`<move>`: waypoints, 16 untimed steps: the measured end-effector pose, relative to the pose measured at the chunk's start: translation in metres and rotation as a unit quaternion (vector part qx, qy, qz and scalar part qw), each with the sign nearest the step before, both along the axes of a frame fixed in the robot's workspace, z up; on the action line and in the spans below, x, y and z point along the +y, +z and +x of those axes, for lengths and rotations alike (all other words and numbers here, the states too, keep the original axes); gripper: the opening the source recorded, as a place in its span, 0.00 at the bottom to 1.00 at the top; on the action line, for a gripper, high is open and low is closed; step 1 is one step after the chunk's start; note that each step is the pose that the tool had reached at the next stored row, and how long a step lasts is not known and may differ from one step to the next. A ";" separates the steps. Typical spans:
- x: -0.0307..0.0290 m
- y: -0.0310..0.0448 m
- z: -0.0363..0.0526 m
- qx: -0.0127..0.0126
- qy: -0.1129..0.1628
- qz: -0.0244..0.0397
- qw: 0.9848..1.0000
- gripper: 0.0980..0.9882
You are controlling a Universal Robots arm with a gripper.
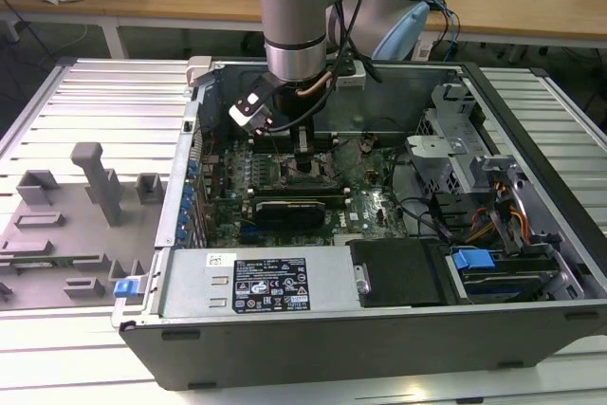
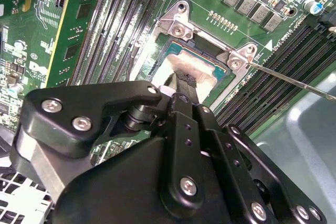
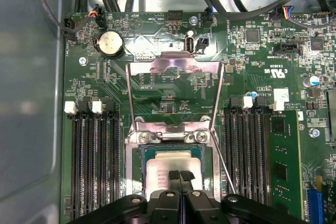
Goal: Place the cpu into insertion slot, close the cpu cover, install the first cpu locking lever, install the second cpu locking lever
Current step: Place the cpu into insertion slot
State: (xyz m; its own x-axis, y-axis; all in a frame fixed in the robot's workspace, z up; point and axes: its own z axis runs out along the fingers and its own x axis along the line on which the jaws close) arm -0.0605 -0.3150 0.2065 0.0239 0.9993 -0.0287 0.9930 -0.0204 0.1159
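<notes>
The cpu (image 3: pixel 165 165), a pale silver square, lies flat in the insertion slot (image 3: pixel 137 156) on the green board. My gripper (image 3: pixel 180 174) is shut, its two black fingertips pressed together and resting on the chip's top. The second wrist view shows the same: my gripper (image 2: pixel 181 81) sits tip-down on the cpu (image 2: pixel 168 69), with the insertion slot's dark frame (image 2: pixel 210 51) around it. The cpu cover (image 3: pixel 176 65), a silver frame with a large window, is swung open away from the socket. One thin wire locking lever (image 3: pixel 224 170) angles out beside the socket and stands unlatched. In the exterior view my gripper (image 1: pixel 303 160) reaches down into the computer case.
Black memory slots (image 3: pixel 94 166) flank the socket on both sides. A coin battery (image 3: pixel 109 42) and cables (image 3: pixel 220 3) lie beyond the open cover. The case walls (image 1: pixel 531 139), drive cage (image 1: pixel 450 154) and power supply (image 1: pixel 275 282) surround the board. A grey parts fixture (image 1: pixel 85 187) sits at the exterior view's left.
</notes>
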 end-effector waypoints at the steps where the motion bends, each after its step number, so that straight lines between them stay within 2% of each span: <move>1: 0.0001 -0.0002 0.0000 0.000 -0.001 0.000 1.000 0.01; 12: 0.0001 -0.0028 0.0000 0.000 -0.002 0.000 1.000 0.01; 16: 0.0003 -0.0007 0.0001 0.000 -0.002 0.001 1.000 0.01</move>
